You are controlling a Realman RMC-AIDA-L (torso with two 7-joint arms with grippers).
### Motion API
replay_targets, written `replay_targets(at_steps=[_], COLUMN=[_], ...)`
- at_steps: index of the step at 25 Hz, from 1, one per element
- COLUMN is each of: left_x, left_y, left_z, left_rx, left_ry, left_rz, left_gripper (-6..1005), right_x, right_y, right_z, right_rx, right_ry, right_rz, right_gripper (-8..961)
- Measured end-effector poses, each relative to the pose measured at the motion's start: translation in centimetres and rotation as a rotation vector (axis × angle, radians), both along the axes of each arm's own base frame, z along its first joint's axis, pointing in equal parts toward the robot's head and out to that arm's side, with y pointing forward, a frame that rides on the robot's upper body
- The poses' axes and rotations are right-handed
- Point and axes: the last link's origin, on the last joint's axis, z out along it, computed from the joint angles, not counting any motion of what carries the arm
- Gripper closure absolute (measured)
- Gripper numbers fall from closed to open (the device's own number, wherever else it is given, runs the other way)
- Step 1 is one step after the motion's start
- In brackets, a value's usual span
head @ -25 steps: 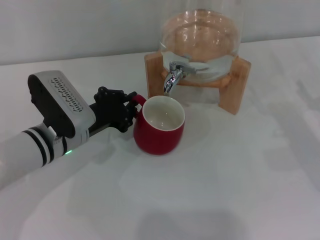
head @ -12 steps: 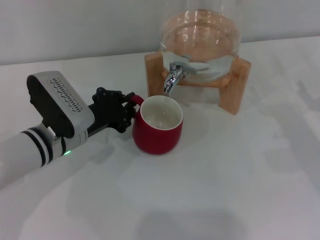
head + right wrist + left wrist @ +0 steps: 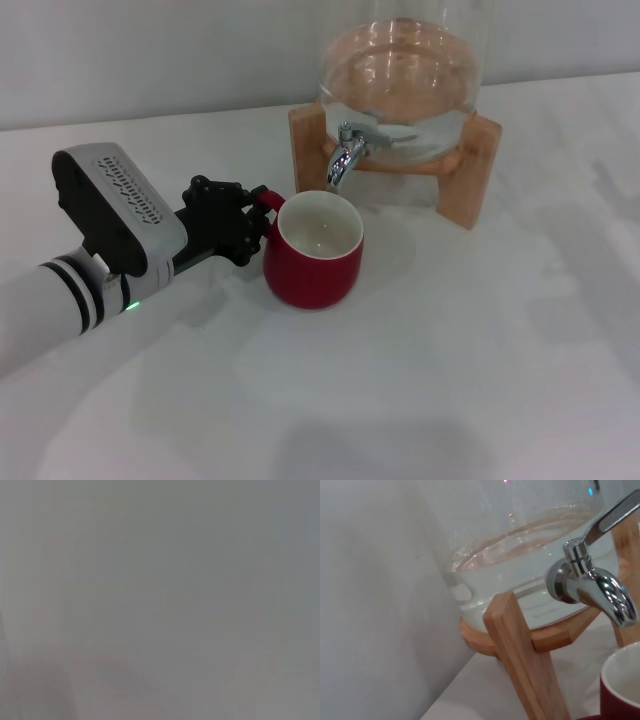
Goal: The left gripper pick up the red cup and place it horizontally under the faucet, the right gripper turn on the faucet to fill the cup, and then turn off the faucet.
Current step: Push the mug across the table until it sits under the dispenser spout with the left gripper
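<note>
The red cup (image 3: 314,258) stands upright on the white table, its cream inside showing, just in front of and below the chrome faucet (image 3: 346,152). The faucet is fixed to a clear glass dispenser (image 3: 400,75) on a wooden stand (image 3: 470,170). My left gripper (image 3: 250,222) has its black fingers closed on the cup's red loop handle (image 3: 268,200) at the cup's left side. In the left wrist view the faucet (image 3: 592,582) and the cup's rim (image 3: 620,677) show close up. My right gripper is out of view.
The wooden stand's legs (image 3: 308,148) flank the faucet. The white table (image 3: 450,380) spreads in front and to the right. A pale wall rises behind the dispenser. The right wrist view shows only plain grey.
My left gripper and the cup have shifted slightly to the left, a few pixels. The cup stays upright under the spout.
</note>
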Motion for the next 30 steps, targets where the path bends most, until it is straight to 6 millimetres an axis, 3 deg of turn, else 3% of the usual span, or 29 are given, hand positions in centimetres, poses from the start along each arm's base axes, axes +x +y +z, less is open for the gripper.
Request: replay_targets(at_steps=[30], left_x=[0.07], left_y=[0.09], left_z=[-0.28], left_rx=[0.004], left_ry=[0.023], left_rz=[0.004], left_gripper=[909], right_x=[-0.28], right_y=[-0.08], right_z=[-0.12], right_rx=[-0.008], right_ry=[0.006], right_rz=[0.021], right_gripper=[81])
